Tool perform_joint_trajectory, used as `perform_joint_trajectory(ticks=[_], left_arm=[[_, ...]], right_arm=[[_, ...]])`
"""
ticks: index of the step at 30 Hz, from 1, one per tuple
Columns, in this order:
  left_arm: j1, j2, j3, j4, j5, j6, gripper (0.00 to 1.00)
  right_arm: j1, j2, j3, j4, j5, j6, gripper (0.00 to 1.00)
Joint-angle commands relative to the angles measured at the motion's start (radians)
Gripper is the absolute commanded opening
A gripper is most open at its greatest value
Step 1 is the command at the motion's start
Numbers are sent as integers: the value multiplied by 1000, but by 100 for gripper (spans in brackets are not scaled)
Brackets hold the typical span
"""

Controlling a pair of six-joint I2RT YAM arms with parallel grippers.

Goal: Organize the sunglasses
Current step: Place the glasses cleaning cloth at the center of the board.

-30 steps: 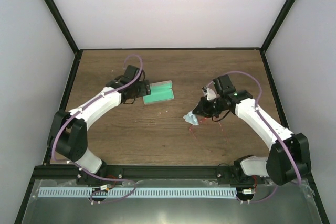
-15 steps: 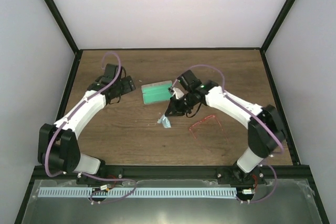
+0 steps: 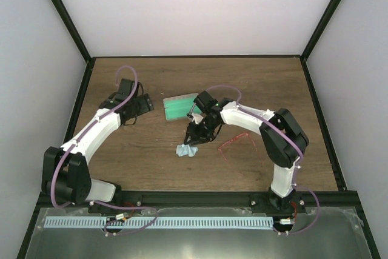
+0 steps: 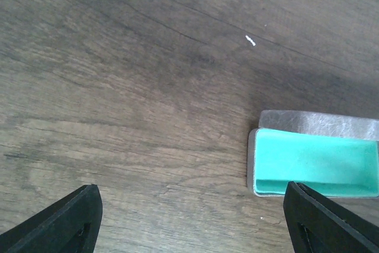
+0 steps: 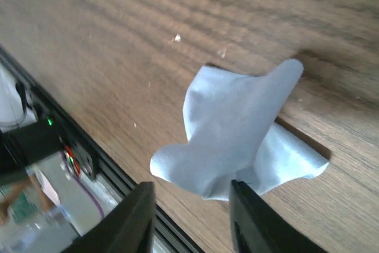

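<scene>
The sunglasses (image 3: 234,144), a thin red wire pair, lie on the table right of centre, apart from both grippers. The open grey case with green lining (image 3: 181,108) lies at mid-table; it also shows in the left wrist view (image 4: 314,163). My left gripper (image 3: 145,105) is open and empty, left of the case (image 4: 189,223). My right gripper (image 3: 193,137) is open just above the light-blue cloth (image 3: 185,150). In the right wrist view the cloth (image 5: 237,122) stands crumpled on the table, its near edge between my open right gripper (image 5: 192,223).
The table's black front rail (image 3: 194,198) runs close below the cloth and shows in the right wrist view (image 5: 71,152). The right arm's forearm (image 3: 254,116) reaches over the table just behind the sunglasses.
My right gripper carried the cloth leftward, away from the sunglasses, to the table below the case, and now stands open over it. My left gripper drew back left from the case.
</scene>
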Motion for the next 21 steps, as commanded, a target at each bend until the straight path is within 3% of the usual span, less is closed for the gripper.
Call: perform_joint_trajectory(ticks=[1,5,11,21], left_arm=[[5,-18,-27,6,4,0,86],[4,-1,-34,20,21,-2,86],[4,18,-34,32,39,-3,86],[4,12,-38,-18,-30,-25,86]], right_arm=[[-3,-9,61,2,82,-15,44],[-2,-45,76,-35,179,-30,53],[33,-66,103,-107,356,-34,51],[228,27,375,-340,691,-18,48]])
